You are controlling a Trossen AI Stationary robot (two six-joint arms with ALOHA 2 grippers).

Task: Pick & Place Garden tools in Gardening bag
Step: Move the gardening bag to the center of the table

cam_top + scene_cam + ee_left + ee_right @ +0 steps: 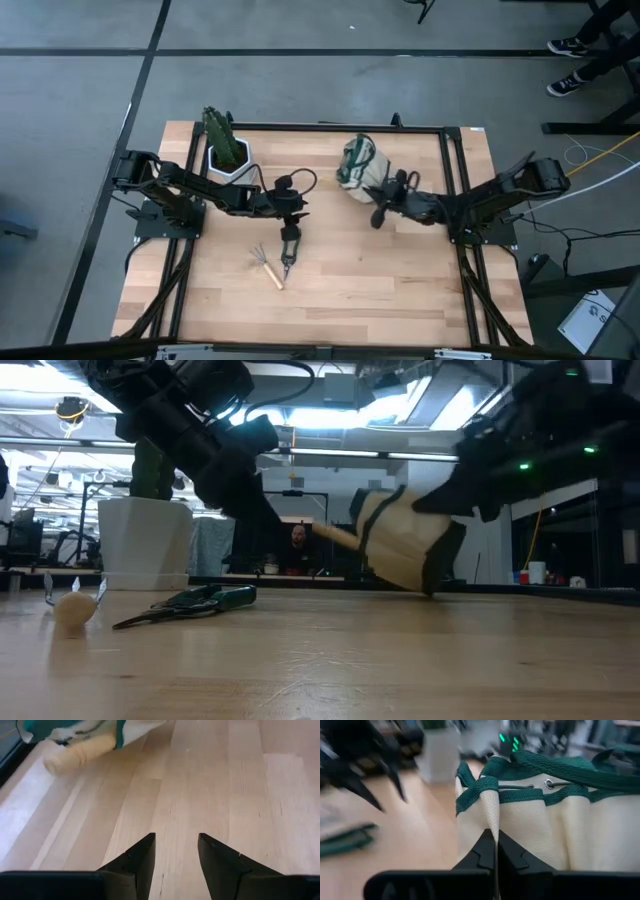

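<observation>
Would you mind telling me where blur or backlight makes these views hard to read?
Right wrist view: the gardening bag pinched by the right gripper is sharp, the left arm and pruning shears smeared. Low view: ceiling lights silhouette both arms. Left wrist view: the wooden handle is soft.

The setting is a robotics lab or workshop. The wooden tabletop (400, 290) sits inside a black metal frame (340, 129) at the centre of the high view, on a grey floor marked with dark tape lines (300, 52). Cables (600, 160) trail at the right edge. In the low view, ceiling strip lights (330, 420) and equipment racks (80, 510) fill the background, with a person (298, 540) seated at centre.
</observation>
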